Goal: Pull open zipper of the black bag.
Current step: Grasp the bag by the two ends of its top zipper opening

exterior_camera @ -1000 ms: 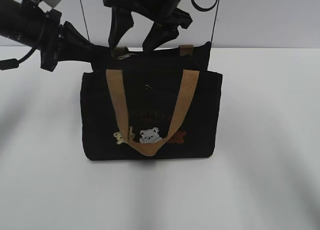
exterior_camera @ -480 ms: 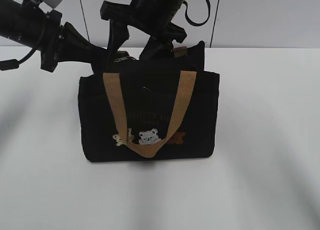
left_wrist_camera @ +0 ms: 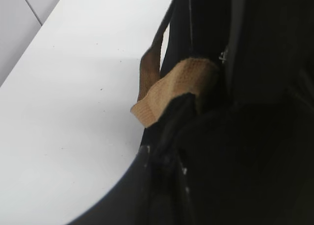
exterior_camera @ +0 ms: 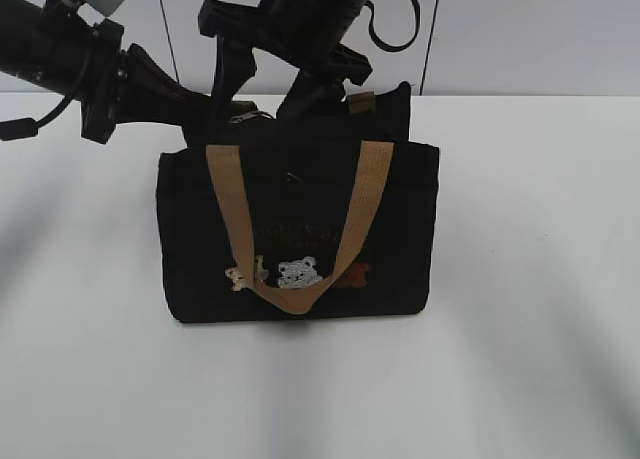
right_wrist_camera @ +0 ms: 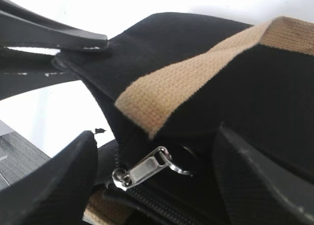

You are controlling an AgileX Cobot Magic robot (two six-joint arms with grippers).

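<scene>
right end effector [right_wrist_camera: 152, 181] spread astride zipper [right_wrist_camera: 142, 168] | left end effector [exterior_camera: 205, 114] pinching black bag [exterior_camera: 300, 229] | lettering unreadable

black bag [exterior_camera: 300, 229] upright on table – zipper [right_wrist_camera: 147, 167] pull silvery, free.

black bag [exterior_camera: 300, 229]: 1 | tan handles [exterior_camera: 365, 194]: 2 | bear figures [exterior_camera: 298, 272]: 3

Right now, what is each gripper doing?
Left gripper: closed on the black bag at its top left end.
Right gripper: open, jaws either side of the zipper pull, not gripping.
</scene>
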